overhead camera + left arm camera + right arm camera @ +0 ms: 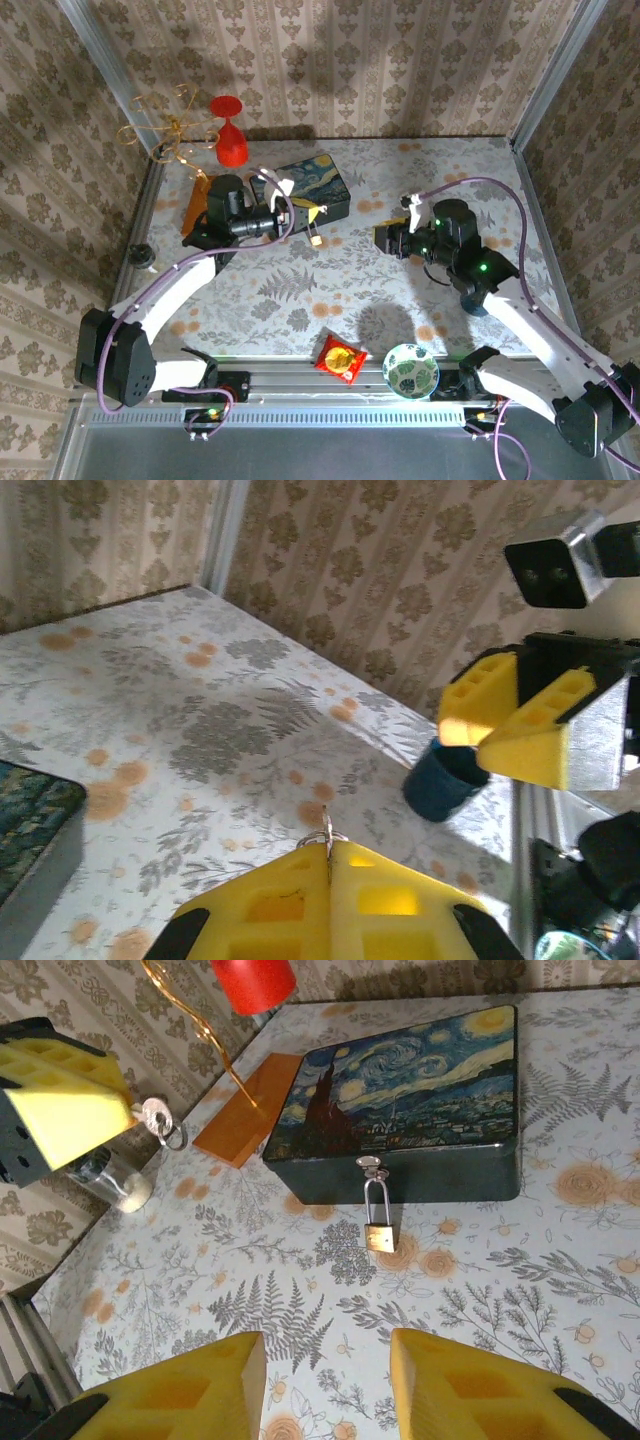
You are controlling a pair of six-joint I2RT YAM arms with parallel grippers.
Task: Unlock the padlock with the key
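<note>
Padlock [378,1237] on box [400,1100], ahead of right tool [325,1390], key [155,1117] in left tool [328,854]

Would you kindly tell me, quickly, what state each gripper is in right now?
The left gripper is closed on the small silvery key with its ring.
The right gripper is open, holding nothing.

Red goblet [229,130] far left, painted box [322,180] nearby; snack packet [340,358], patterned bowl [411,370] at near edge.
</note>
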